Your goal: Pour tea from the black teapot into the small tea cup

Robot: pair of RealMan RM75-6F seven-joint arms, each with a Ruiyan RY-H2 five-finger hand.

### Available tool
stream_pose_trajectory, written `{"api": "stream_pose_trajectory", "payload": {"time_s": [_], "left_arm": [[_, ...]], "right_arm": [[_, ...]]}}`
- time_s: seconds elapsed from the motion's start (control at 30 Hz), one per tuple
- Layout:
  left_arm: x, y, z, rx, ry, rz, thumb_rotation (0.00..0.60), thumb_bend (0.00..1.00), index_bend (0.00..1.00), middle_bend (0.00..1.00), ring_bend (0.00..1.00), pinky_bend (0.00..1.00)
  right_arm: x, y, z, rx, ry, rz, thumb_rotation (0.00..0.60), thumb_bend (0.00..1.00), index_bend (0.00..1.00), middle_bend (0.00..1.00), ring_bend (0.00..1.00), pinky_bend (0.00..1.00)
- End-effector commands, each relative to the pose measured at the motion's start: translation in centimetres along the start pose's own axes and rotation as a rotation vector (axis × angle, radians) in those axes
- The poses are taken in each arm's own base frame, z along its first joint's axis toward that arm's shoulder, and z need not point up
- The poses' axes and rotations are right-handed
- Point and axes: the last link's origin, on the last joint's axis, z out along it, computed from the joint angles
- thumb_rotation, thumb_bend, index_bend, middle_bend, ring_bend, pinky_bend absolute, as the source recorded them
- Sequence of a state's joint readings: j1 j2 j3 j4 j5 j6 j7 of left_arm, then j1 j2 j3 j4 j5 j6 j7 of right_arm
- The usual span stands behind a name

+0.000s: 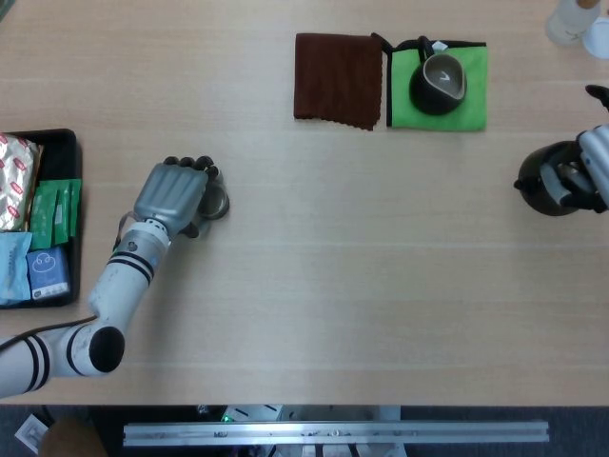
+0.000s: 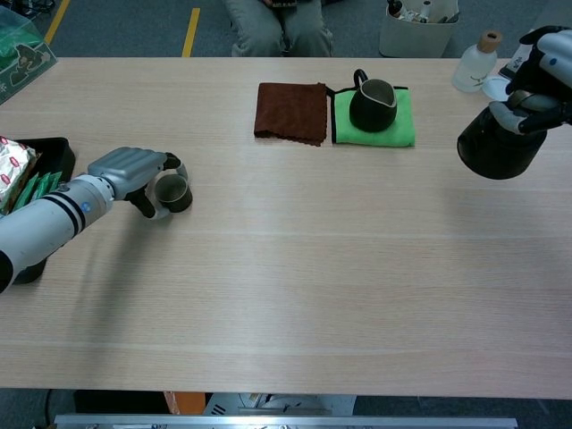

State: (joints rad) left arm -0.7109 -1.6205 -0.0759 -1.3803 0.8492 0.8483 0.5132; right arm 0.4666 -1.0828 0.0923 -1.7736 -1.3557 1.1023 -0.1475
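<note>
The small tea cup (image 1: pixel 219 202) (image 2: pixel 173 192) stands upright on the table at the left. My left hand (image 1: pixel 173 195) (image 2: pixel 132 171) is against its left side, fingers curled round the far rim and thumb on the near side, not yet gripping it. In the head view the fingers hide part of the cup. At the far right my right hand (image 1: pixel 593 168) (image 2: pixel 540 77) holds the black teapot (image 1: pixel 546 188) (image 2: pixel 496 147) by its top, lifted off the table and far from the cup.
A brown cloth (image 1: pixel 338 79) and a green cloth (image 1: pixel 472 107) lie at the back centre, with a dark pitcher (image 1: pixel 438 83) on the green one. A black tray (image 1: pixel 59 141) of packets sits at the left edge. A small bottle (image 2: pixel 472 64) stands back right.
</note>
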Motion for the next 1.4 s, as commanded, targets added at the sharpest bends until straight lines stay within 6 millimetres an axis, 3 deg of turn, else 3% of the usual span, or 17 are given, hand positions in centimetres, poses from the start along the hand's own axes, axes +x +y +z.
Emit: {"api": "stream_pose_trajectory", "payload": {"time_s": [0.03,0.43,0.7,1.1,1.4], "left_arm": [[0.0,0.1,0.1,0.0,0.001,0.007,0.6,0.28,0.28,0.18,0.19,0.2],[0.1,0.4,0.2,-0.015,0.029,-0.006,0.6,0.28,0.4,0.23,0.22,0.2],[0.9,1.3,-0.3,-0.05,0.045,0.005,0.6,0.28,0.41,0.24,0.23,0.2],[1.9,6.2,-1.1,-0.151,0.031,0.01,0.6,0.28,0.41,0.24,0.23,0.2],[1.2,10.4,-1.0,-0.213,0.014,0.021,0.6,0.28,0.41,0.23,0.23,0.2]], "right_arm": [[0.0,0.1,-0.1,-0.002,-0.001,0.001,0.478,0.45,1.0,1.0,0.97,0.11],[0.0,0.4,-0.2,-0.002,-0.001,0.009,0.478,0.45,1.0,1.0,0.97,0.11],[-0.1,0.3,-0.2,0.002,-0.002,0.012,0.478,0.45,1.0,1.0,0.97,0.11],[0.0,0.2,-0.2,0.007,-0.005,0.016,0.485,0.45,1.0,1.0,0.97,0.11],[0.2,0.6,-0.6,0.0,-0.002,0.018,0.493,0.45,1.0,1.0,0.97,0.11]]}}
